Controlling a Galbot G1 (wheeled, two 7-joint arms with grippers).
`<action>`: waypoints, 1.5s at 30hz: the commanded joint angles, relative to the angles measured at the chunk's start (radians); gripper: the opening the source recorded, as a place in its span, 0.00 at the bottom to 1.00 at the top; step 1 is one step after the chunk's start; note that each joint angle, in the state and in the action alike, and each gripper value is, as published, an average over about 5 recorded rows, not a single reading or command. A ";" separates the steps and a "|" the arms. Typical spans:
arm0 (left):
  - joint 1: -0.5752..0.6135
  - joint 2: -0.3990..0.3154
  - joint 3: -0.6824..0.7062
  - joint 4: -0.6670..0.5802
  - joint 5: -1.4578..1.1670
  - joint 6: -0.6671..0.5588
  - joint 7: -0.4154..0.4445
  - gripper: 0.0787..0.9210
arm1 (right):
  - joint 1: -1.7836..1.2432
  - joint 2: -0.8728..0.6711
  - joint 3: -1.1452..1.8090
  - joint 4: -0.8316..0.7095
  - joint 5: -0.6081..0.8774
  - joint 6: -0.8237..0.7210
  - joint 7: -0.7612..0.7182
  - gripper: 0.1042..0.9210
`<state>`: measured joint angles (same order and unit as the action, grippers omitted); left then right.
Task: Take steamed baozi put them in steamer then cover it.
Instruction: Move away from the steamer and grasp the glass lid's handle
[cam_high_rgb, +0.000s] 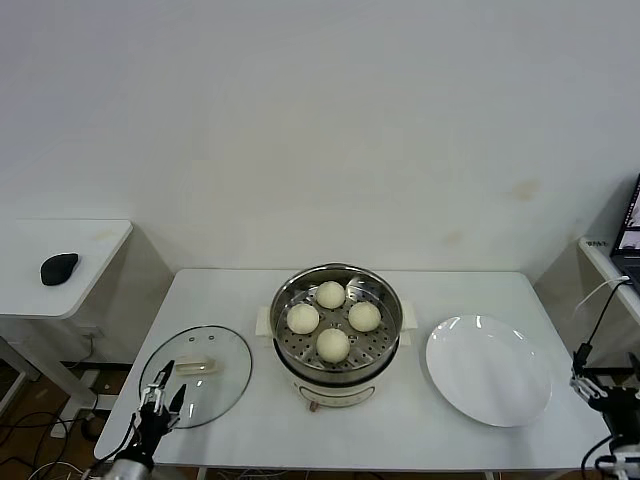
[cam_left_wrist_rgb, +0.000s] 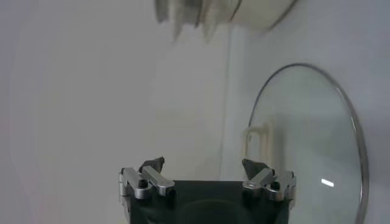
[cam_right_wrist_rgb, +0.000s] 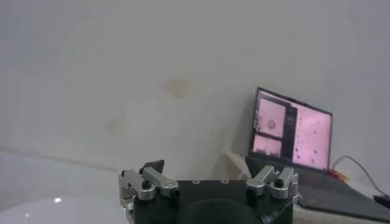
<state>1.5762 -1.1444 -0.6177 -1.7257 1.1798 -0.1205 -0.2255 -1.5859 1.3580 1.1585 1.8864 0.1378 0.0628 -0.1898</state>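
Head view: four round cream-white steamed baozi (cam_high_rgb: 331, 319) sit on the perforated tray inside the round shiny stainless-steel steamer (cam_high_rgb: 337, 345), mid-table. Steamer uncovered. Round clear glass cover with metal rim and cream handle (cam_high_rgb: 196, 375) lies flat on the white table (cam_high_rgb: 400, 435), to the robot's left of the steamer, not touching it. Flat round white plate (cam_high_rgb: 488, 370) on the other side, bare. Left gripper (cam_high_rgb: 158, 398) at the cover's near edge, fingers spread wide, holding nothing. Right gripper (cam_right_wrist_rgb: 206, 173) off the table's right edge, also wide open and empty. Laptop (cam_right_wrist_rgb: 292, 133) visible in the right wrist view.
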 joint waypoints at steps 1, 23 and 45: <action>-0.193 0.018 0.062 0.170 0.112 -0.007 0.016 0.88 | -0.036 0.029 0.037 -0.011 -0.032 0.023 0.002 0.88; -0.371 0.015 0.093 0.339 0.122 -0.011 0.020 0.88 | -0.026 0.049 0.031 -0.072 -0.091 0.060 0.002 0.88; -0.344 0.006 0.082 0.293 0.075 -0.020 -0.010 0.41 | -0.005 0.044 0.008 -0.088 -0.094 0.066 -0.003 0.88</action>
<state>1.2183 -1.1453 -0.5308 -1.3784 1.2800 -0.1435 -0.2101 -1.5916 1.4014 1.1706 1.8015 0.0458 0.1254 -0.1914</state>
